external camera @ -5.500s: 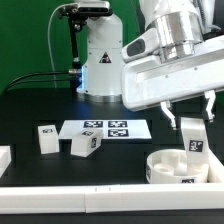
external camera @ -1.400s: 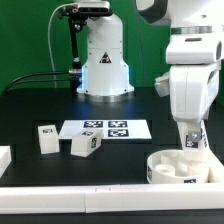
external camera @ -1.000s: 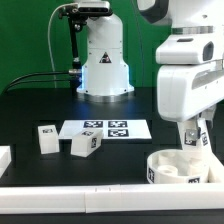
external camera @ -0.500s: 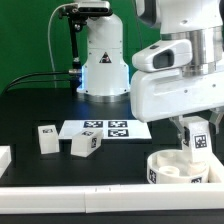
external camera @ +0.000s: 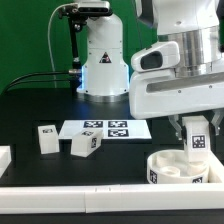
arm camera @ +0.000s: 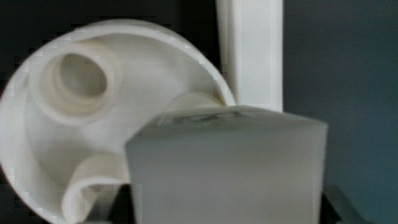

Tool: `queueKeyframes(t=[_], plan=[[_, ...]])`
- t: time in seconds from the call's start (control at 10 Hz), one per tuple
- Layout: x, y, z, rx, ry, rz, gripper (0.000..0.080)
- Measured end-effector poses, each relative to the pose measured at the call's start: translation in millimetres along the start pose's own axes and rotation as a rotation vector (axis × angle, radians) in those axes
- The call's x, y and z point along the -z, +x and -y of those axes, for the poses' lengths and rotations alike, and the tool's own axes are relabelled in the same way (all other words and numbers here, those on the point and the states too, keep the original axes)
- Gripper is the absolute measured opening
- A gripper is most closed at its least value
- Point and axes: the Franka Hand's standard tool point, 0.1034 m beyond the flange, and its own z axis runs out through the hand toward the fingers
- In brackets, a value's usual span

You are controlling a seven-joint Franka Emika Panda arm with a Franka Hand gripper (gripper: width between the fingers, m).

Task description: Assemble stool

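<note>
Black tabletop (external camera: 30,105) carries everything, with a white rail (external camera: 70,192) along its front edge. The arm's upper links run out of frame, and the broad white hand body hides most of the gripper (external camera: 197,133). The wrist points straight down over the seat disc (external camera: 160,172) at the exterior view's right. The jaws are clamped on 1 held leg (external camera: 197,142). Its long axis is vertical, its tag faces the camera, and its lower end shows above the disc's front rim. In the wrist view it is a blurred grey block. 2 others, the outer spare leg (external camera: 46,138) and the inner spare leg (external camera: 84,144), sit by the marker board (external camera: 105,129).
</note>
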Motion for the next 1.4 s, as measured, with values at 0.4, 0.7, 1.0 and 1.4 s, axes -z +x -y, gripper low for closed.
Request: queueKeyframes(t=[0.4,0.7,1.0,1.4], plan=[[-1.0,11.9,-0.2,-0.493,0.074,-0.036,0.0337],[-1.5,10.6,1.9,-0.634,0.088,-0.024,0.0337],[0.0,12.7,5.6,-0.945,0.133,-0.009,0.0337],[-0.5,12.6,11.8,-1.235,0.194,-0.034,0.0337]])
